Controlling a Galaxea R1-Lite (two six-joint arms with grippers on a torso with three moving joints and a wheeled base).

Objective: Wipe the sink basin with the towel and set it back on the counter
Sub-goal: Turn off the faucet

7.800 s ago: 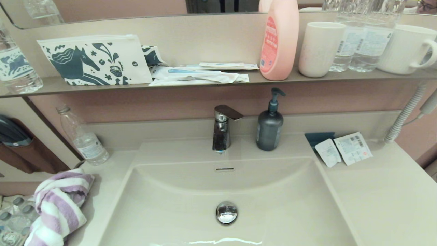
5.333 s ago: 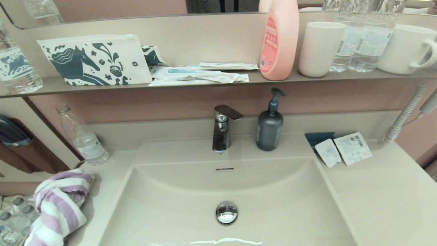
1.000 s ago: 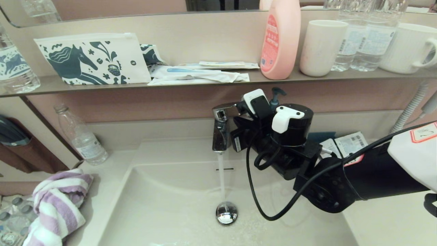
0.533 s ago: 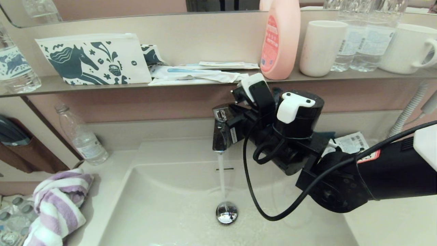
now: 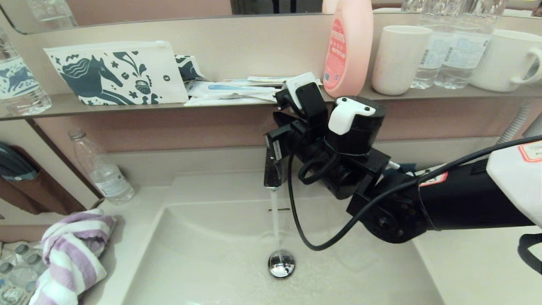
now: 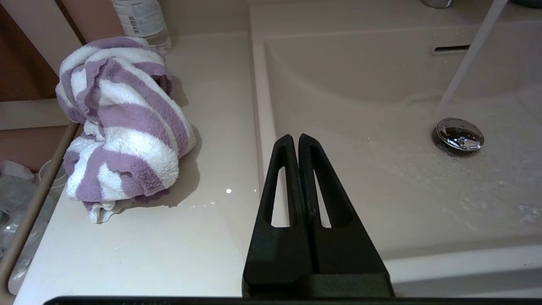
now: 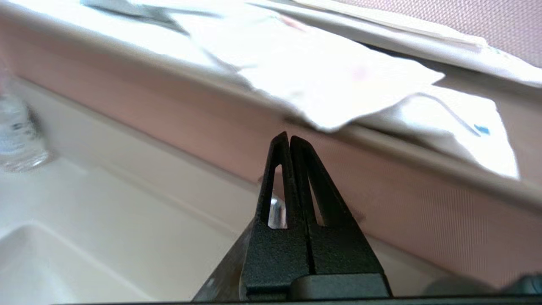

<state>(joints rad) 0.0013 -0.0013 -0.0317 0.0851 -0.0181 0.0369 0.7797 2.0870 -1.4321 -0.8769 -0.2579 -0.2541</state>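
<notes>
Towel [image 6: 120,123]: soft, fluffy terry cloth, matt, at the left of the left wrist view.
Sink basin [image 5: 203,262]: smooth, glossy, wet under running water, lower centre of the head view.
Counter [image 6: 139,237]: smooth, plain surface with a slight sheen.
Drain plug [image 5: 281,264]: mirror-bright chrome metal.
Faucet [image 5: 271,171]: polished metal.
Left gripper [image 6: 297,140]: matt black plastic.
Right gripper [image 7: 288,137]: grainy matt black plastic.
Bottle [image 5: 101,169]: clear plastic, centre left.
Sachets [image 5: 237,91]: white, crinkled paper or plastic film, on the shelf.

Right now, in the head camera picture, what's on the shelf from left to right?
Horse pouch → paper packets → pink bottle → white cup → clear water bottles → white mug.
</notes>
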